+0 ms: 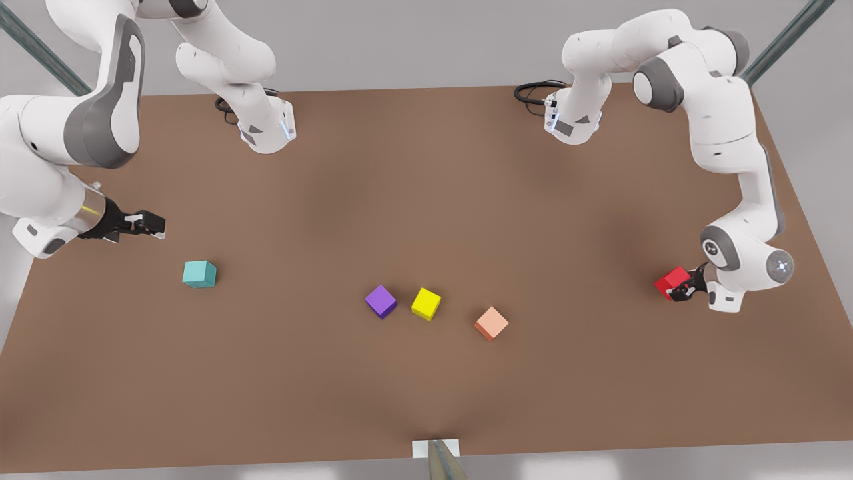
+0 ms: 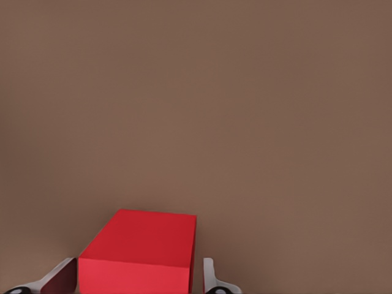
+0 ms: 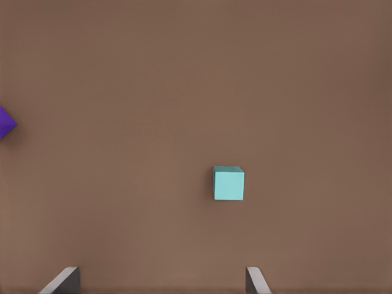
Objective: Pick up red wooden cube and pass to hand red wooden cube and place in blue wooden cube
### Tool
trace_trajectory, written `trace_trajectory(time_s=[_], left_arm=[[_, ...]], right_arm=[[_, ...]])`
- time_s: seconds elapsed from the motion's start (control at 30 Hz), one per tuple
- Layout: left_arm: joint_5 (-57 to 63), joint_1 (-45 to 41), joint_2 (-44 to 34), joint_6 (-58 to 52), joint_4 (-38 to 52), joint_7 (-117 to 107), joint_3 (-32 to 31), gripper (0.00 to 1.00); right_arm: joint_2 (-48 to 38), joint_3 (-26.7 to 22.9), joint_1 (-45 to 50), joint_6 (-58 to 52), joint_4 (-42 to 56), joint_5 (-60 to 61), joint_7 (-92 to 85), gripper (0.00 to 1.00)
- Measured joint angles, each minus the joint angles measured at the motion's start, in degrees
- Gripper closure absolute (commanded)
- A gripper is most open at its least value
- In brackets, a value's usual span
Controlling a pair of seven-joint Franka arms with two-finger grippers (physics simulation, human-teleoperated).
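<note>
Front view: left gripper [image 1: 681,292] sits at the front view's right, low over the table [image 1: 426,200], clamped on the red wooden cube [image 1: 671,281]. Left wrist view confirms it: red wooden cube [image 2: 139,252] wedged between both fingers [image 2: 211,278], with bare table beyond. Right gripper [image 1: 154,224] is at the front view's left, above the table, fingers spread with nothing between them (right wrist view shows two finger tips [image 3: 62,280] well apart). Blue wooden cube [image 1: 199,274] lies on the table near the right gripper, toward the front edge; also seen at [image 3: 228,183]. Purple cube [image 1: 380,301], yellow cube [image 1: 426,303] and salmon cube [image 1: 491,323] sit in a loose row mid-table, between the two grippers.
</note>
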Motion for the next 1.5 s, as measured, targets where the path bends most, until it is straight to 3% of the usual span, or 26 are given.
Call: trace_trajectory(time_s=[0.13, 0.17, 0.2, 0.23, 0.37, 0.47, 0.57, 0.7, 0.8, 1.0, 1.2, 1.5], left_arm=[[-0.68, -0.04, 1.12, 1.29, 0.0, -0.15, -0.14, 0.04], [-0.73, -0.05, 1.23, 1.49, 0.0, -0.2, -0.21, 0.31], [-0.74, -0.05, 1.28, 1.65, 0.0, -0.27, -0.27, 0.42], [-0.58, -0.06, 1.3, 1.82, 0.0, -0.44, -0.32, 0.43], [-0.17, -0.09, 0.22, 2.12, 1.01, -1.14, -3.32, 0.43], [-0.13, -0.17, -0.48, -4.09, 12.39, -1.55, -8.24, 0.43], [-4.1, -0.31, -0.54, -13.61, 21.25, -2.04, -18.54, 0.43], [-20.08, -0.57, 1.42, -22.42, 23.69, -3.53, -33.41, 0.43], [-27.15, -1.51, 7.76, -24.5, 30.48, -4.93, -40.26, 0.43], [-34.47, -6.01, 16.33, -15.51, 38.62, -5.84, -51.1, 0.43], [-36.45, -8.34, 18.09, -6.5, 39.2, -4.71, -53.53, 0.43], [-36.88, -8.53, 18.96, -2.34, 39.27, -2.79, -54.85, 0.43]], right_arm=[[0.02, 0.0, -0.03, 0.0, -0.03, 0.03, -0.04, 0.0], [0.03, 0.0, -0.03, 0.0, -0.03, 0.09, -0.05, 0.0], [0.03, 0.0, -0.03, 0.0, -0.06, 0.14, -0.06, 0.0], [0.03, 0.0, -0.03, 0.0, -0.08, 0.2, -0.07, 0.0], [0.03, 0.0, -0.05, 0.0, -0.15, 0.31, -0.09, 0.0], [0.85, -0.01, -0.13, 0.14, 0.12, 0.74, -0.12, 0.0], [4.15, -0.16, -0.84, 0.1, 0.76, 5.5, -1.68, 0.0], [13.29, -0.05, -1.27, -0.7, 2.97, 19.9, -4.35, 0.0], [22.88, 0.24, -1.08, -1.24, 5.81, 34.28, -8.85, 0.0], [30.72, 0.71, -0.02, -1.38, 8.74, 54.99, -28.83, 0.0], [32.87, 0.68, 1.87, -0.18, 7.11, 71.54, -52.19, 0.0], [34.01, 0.65, 5.95, 3.47, 0.81, 84.06, -82.51, 0.0]])
